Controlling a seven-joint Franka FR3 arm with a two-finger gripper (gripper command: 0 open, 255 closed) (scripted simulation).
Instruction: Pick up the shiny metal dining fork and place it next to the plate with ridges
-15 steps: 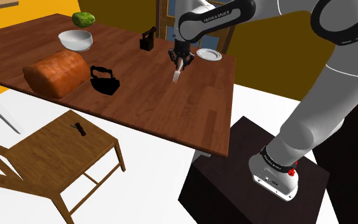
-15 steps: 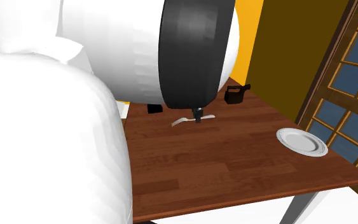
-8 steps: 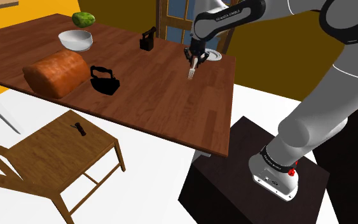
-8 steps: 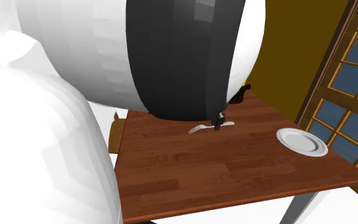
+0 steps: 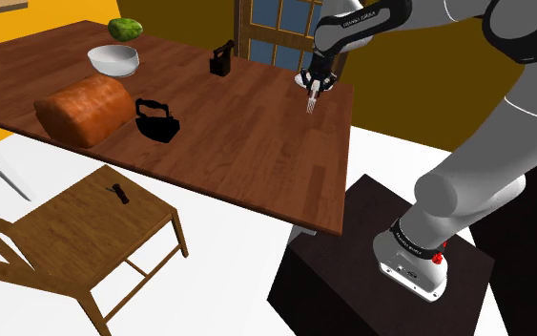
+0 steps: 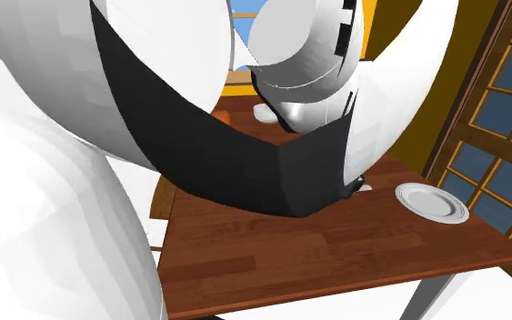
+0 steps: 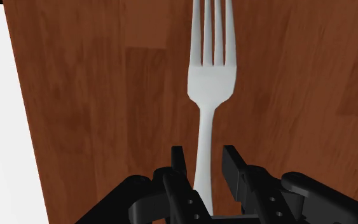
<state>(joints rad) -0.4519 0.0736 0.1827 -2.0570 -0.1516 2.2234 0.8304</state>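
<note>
My black gripper (image 5: 314,82) is shut on the handle of a pale metal fork (image 5: 311,101). The fork hangs tines down above the far right corner of the brown wooden table (image 5: 237,129). In the wrist view the fork (image 7: 212,76) runs straight out from between the two fingers (image 7: 179,164), which clasp its handle, over the wood near the table's edge. The gripper (image 7: 204,162) is right in front of the small white plate (image 5: 300,82), hiding most of it. In the second exterior view the plate (image 6: 432,202) lies near the table's right edge, and the arm hides the hand.
On the table are a brown loaf (image 5: 85,108), a black iron-like object (image 5: 156,120), a white bowl (image 5: 113,59), a green item (image 5: 125,28) and a small black object (image 5: 221,60). A low wooden chair (image 5: 75,224) stands in front of the table. The dark stand (image 5: 371,258) is at lower right.
The gripper has carried the fork toward the shoulder view's right and farther back, from mid-table to just in front of the plate. It has stayed shut on the fork.
</note>
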